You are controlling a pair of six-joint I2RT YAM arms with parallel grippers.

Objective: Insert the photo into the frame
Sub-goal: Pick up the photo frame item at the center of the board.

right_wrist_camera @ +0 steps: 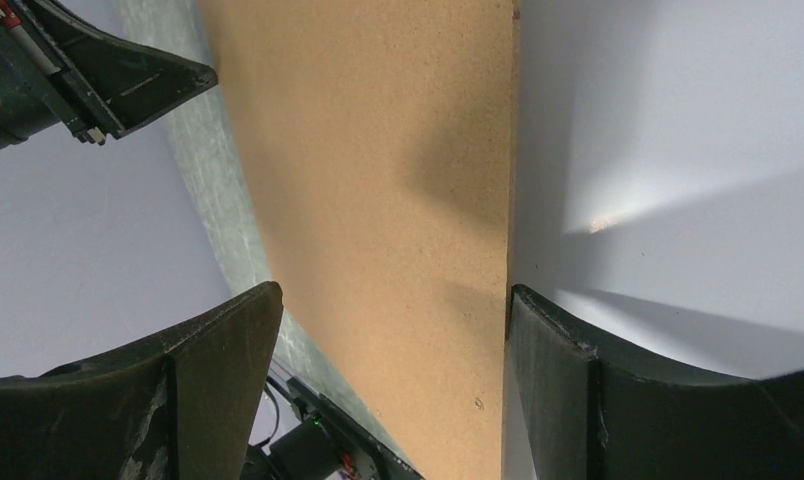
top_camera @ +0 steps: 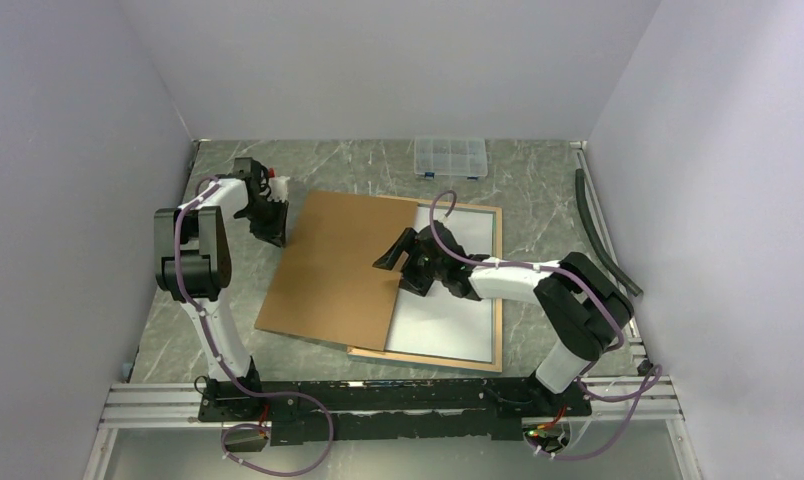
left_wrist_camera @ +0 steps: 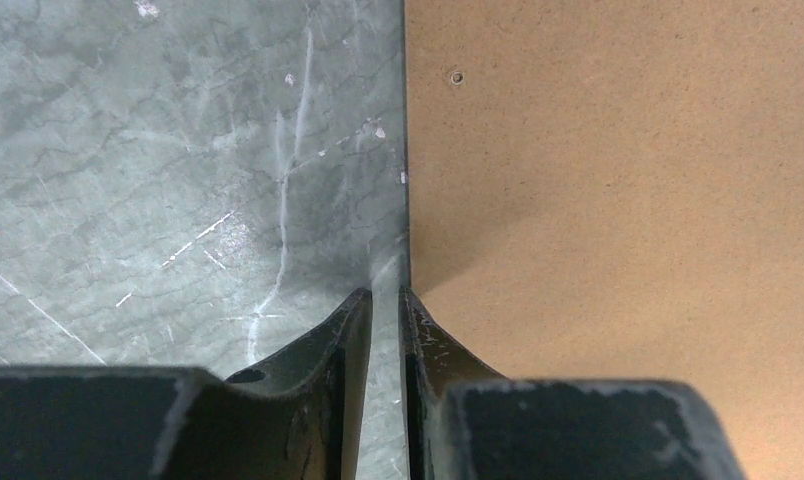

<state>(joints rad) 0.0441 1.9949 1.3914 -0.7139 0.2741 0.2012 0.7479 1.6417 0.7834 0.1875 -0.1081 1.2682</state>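
Observation:
The frame (top_camera: 498, 292) lies flat at mid-table with its tan rear side up. In it lies the photo (top_camera: 448, 320) with its plain white back (right_wrist_camera: 678, 130) up. A brown backing board (top_camera: 333, 270) covers their left part and reaches out over the table. My right gripper (top_camera: 400, 265) stands wide open astride the board's right edge (right_wrist_camera: 393, 300): one finger is on the photo side and the other over the board (right_wrist_camera: 378, 180). My left gripper (top_camera: 276, 238) is at the board's left edge (left_wrist_camera: 386, 295), its fingers a narrow gap apart with only table between them. The board (left_wrist_camera: 618, 180) lies just beside the right finger.
A small clear compartment box (top_camera: 450, 157) stands at the back of the grey marble table (left_wrist_camera: 158, 170). A black strip (top_camera: 603, 235) runs along the right wall. The arms' mounting rail (top_camera: 378, 400) lines the near edge. Walls close in on three sides.

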